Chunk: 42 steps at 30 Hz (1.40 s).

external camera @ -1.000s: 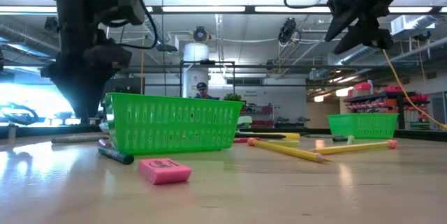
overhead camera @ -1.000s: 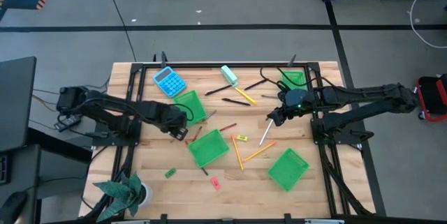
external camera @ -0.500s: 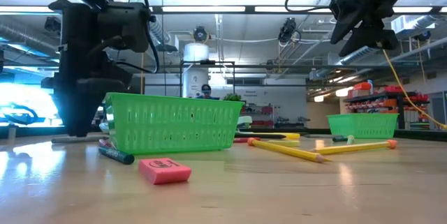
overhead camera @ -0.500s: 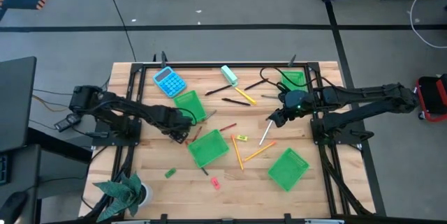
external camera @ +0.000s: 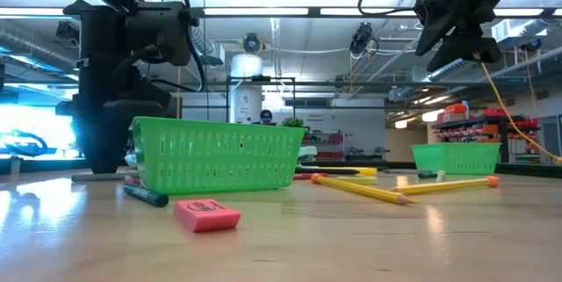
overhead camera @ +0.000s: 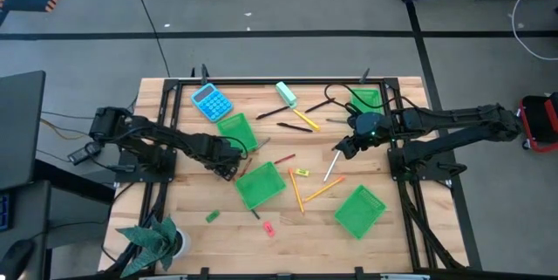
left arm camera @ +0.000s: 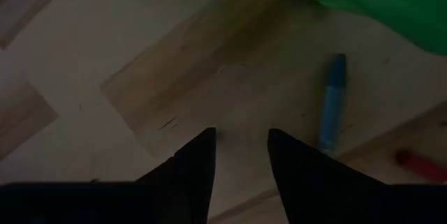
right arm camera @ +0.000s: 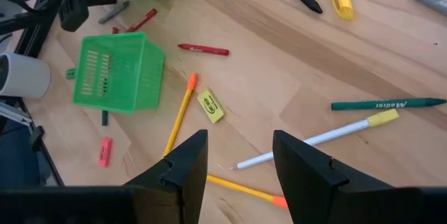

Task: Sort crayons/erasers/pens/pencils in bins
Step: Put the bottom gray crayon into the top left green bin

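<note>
- The tabletop (overhead camera: 174,219) is strewn with unsorted items; four green bins (overhead camera: 260,185) lie on it: one mid-table, one just behind that (overhead camera: 237,131), one at the near right (overhead camera: 359,211), one at the far right corner (overhead camera: 366,99).
- The left hand (left arm camera: 240,147) is low over the wood just left of the middle bin. Its fingers stand a narrow gap apart, and nothing lies between them.
- The right hand (right arm camera: 237,151) hangs high over the table's right half, released and empty, above the pale pencil (right arm camera: 314,139).
- Pencils (overhead camera: 296,194), orange and yellow, lie between the middle and near-right bins; dark pens (overhead camera: 294,126) lie farther back.
- A blue crayon (left arm camera: 331,102) and a red one (left arm camera: 419,164) lie just beside the left hand, off to one side of its fingers.
- Erasers are scattered: pink (overhead camera: 268,227), green (overhead camera: 212,216), yellow (right arm camera: 210,105).
- Risks, as I judge them: the left fingers are off line from the blue crayon, so closing there would catch only wood or nudge the crayon away. The bin wall is close; a sideways correction could shove the bin. A round crayon gripped off-centre may roll out.
</note>
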Each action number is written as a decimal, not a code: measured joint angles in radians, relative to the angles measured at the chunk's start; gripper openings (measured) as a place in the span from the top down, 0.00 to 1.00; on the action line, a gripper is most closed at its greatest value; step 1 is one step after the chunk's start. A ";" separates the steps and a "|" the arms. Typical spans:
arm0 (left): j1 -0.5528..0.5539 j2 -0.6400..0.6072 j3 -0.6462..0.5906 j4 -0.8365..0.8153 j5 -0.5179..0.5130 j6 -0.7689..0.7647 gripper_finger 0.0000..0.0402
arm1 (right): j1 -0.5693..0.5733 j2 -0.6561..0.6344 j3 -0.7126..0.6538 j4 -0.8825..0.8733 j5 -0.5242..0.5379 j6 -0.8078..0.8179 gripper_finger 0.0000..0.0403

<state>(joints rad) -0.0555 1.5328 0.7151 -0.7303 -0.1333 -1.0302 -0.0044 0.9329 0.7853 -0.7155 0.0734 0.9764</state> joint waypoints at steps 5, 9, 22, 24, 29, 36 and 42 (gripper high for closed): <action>0.000 0.009 0.000 0.000 0.002 -0.007 0.64 | 0.000 0.000 0.000 -0.003 0.000 0.008 0.58; 0.000 0.008 0.007 -0.004 0.006 -0.006 0.65 | 0.000 0.000 0.000 -0.003 -0.001 0.009 0.58; -0.063 -0.031 0.163 -0.015 0.009 0.040 0.67 | 0.000 0.000 0.000 -0.010 -0.031 0.009 0.58; -0.077 -0.015 0.160 -0.014 0.006 0.034 0.68 | 0.000 0.000 0.000 -0.011 -0.031 0.009 0.58; -0.095 0.054 0.160 -0.015 0.000 0.039 0.68 | 0.000 0.000 0.000 -0.015 -0.045 0.010 0.58; -0.100 0.124 0.160 0.018 0.051 0.043 0.66 | 0.000 0.000 0.000 -0.025 -0.077 0.008 0.58; -0.102 0.116 0.161 0.024 0.049 0.051 0.68 | 0.000 0.000 0.000 -0.035 -0.083 0.021 0.58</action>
<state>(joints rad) -0.1577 1.6493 0.8757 -0.7058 -0.0847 -0.9791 -0.0044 0.9329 0.7853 -0.7504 -0.0097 0.9970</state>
